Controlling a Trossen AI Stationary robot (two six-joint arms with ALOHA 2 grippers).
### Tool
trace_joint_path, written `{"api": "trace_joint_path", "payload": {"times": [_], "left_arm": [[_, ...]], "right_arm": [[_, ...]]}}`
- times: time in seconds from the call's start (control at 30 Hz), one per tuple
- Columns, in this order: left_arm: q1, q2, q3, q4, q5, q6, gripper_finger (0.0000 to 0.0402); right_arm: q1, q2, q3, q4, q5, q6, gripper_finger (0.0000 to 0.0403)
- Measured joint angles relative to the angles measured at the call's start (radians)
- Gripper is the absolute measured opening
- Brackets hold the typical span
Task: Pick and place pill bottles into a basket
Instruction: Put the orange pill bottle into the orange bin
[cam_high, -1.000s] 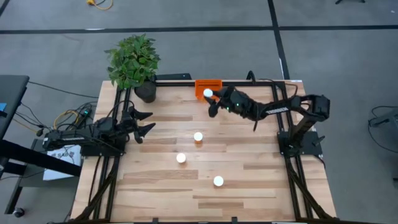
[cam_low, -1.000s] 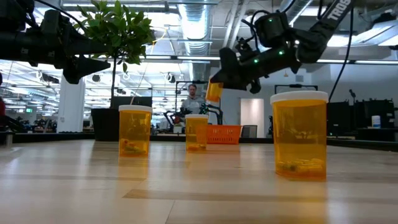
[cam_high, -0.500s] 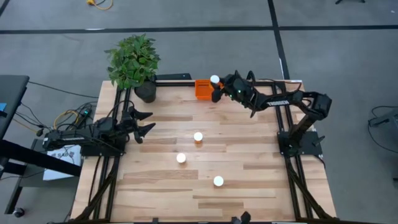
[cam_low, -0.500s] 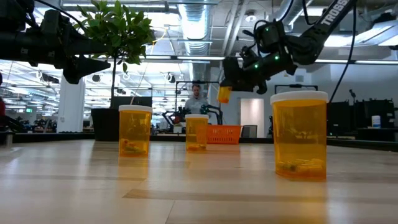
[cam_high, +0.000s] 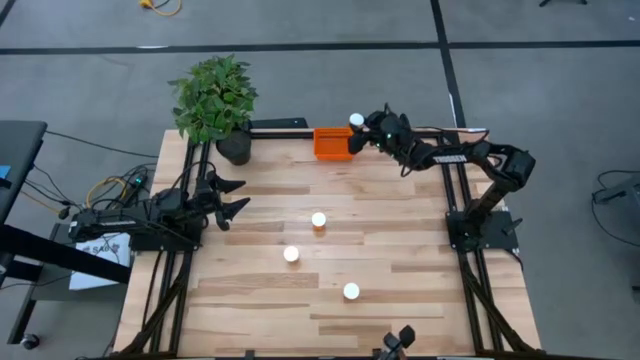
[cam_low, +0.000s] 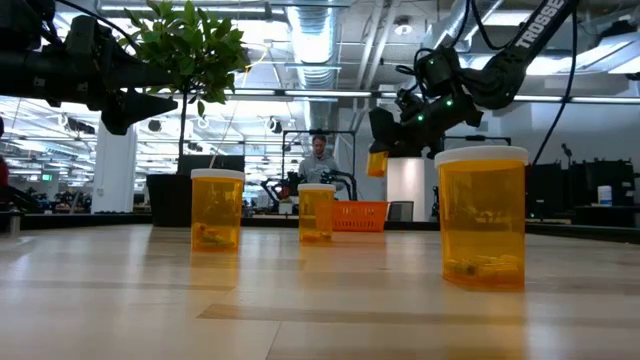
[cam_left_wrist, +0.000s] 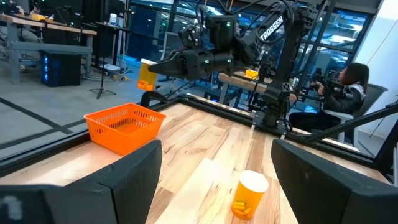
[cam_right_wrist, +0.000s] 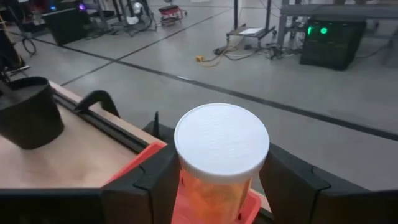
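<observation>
Overhead and table-level views, near edge to far edge. Nearest the table's (cam_high: 400, 270) front stands a pill bottle (cam_high: 351, 291), white-capped and upright; at table height it fills the foreground as the largest amber cylinder (cam_low: 481, 217). Beyond it, a second bottle (cam_high: 291, 254) and a third bottle (cam_high: 319, 220) stand upright on the bare wood, apart from one another; in the level view they appear as the two smaller cylinders left of centre (cam_low: 217, 208) (cam_low: 316, 213).

At the table's left side my left gripper (cam_high: 237, 196) hangs above the wood, its fingers spread with nothing between them; its own camera looks across the boards to the third bottle (cam_left_wrist: 248, 195) and to the basket (cam_left_wrist: 124, 125) beyond.

At the far edge, the orange basket (cam_high: 331, 142) sits beside the black pot of a leafy plant (cam_high: 212, 97). My right gripper (cam_high: 358, 131) is raised above the basket's right end, jaws clamped on the fourth bottle (cam_high: 356, 120), whose white cap faces upward. From my right wrist the cap (cam_right_wrist: 221, 138) sits between my two dark fingers (cam_right_wrist: 142, 186), with the basket's orange rim (cam_right_wrist: 135, 161) directly beneath. In the level view the held bottle (cam_low: 377, 162) hangs in the air, clear of the basket (cam_low: 359, 214) far below it.

Background: a person (cam_low: 318, 160) stands in the room behind the table.
</observation>
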Motion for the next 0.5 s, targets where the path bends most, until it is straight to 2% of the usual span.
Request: {"api": "trace_joint_path", "payload": {"times": [0.17,0.5], "left_arm": [[0.000,0.000,0.000,0.000,0.000,0.001,0.0293],[0.000,0.000,0.000,0.000,0.000,0.000,0.0293]], "right_arm": [[-0.041,0.000,0.006,-0.003,-0.065,-0.004,0.0197],[-0.107,0.000,0.123,-0.041,-0.247,-0.167,0.0192]]}}
